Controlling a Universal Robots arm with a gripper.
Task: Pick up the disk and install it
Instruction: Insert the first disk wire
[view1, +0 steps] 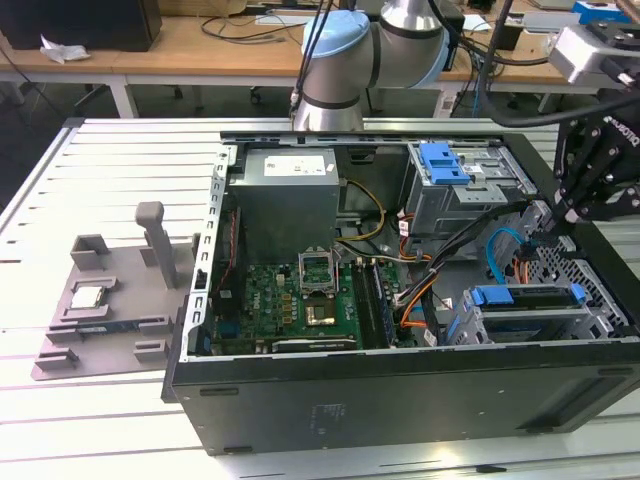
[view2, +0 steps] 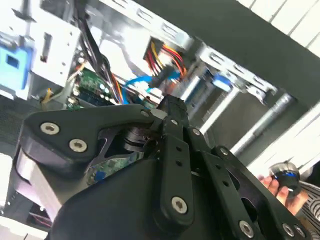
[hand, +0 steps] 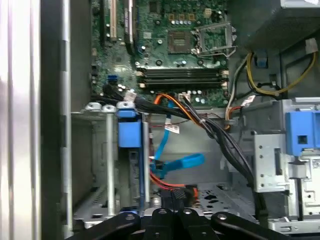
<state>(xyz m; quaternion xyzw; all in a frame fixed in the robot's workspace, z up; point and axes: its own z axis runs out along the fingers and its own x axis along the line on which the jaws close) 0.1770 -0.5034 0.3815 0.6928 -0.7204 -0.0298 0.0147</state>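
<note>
Your end effector (view1: 565, 205) hangs over the open case (view1: 400, 400) at the exterior view's right, just above the drive bays. It is together, and I see nothing carried in it. The disk (view1: 530, 297) stands on its edge in the lower bay (view1: 560, 328), near below the end effector, with its blue frame (hand: 129, 134) turned upward. I judge the disk stiff, rather heavy, smooth on its metal faces and sensitive to knocks. Take it by the blue frame and keep off the cables (hand: 220, 142) just beside.
</note>
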